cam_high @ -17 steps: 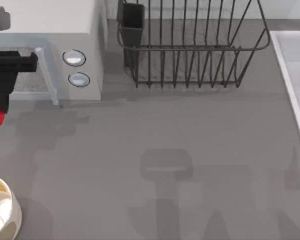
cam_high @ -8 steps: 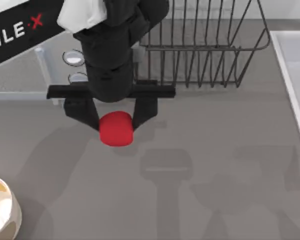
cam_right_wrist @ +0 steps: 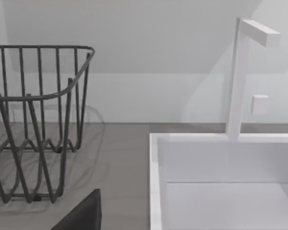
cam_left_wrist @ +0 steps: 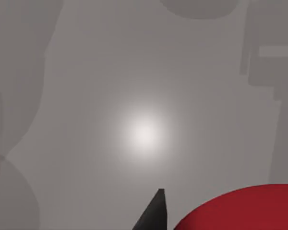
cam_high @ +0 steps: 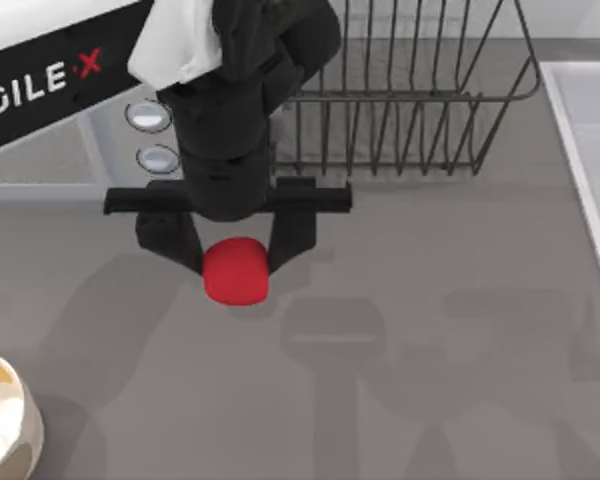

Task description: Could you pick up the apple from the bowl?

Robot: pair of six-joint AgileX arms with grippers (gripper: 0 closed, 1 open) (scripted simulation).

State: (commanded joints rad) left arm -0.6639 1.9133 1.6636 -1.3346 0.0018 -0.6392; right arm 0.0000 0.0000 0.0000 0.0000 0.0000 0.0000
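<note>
Left tool point(cam_high: 236, 262) clamped on apple point(cam_high: 235, 271) above grey counter point(cam_high: 430, 250); bowl point(cam_high: 5, 425) at left edge, wire rack point(cam_high: 400, 90) behind.

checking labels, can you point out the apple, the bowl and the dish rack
apple point(cam_high: 236, 272), top view, middle of its red top, between the left gripper's fingers.
bowl point(cam_high: 18, 432), top view, cream rim at the left edge.
dish rack point(cam_high: 410, 95), top view, front wire rail.

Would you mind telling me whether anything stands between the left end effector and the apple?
Nothing does: the left end effector is shut on the apple, holding it above the bare counter, well away from the bowl.
</note>
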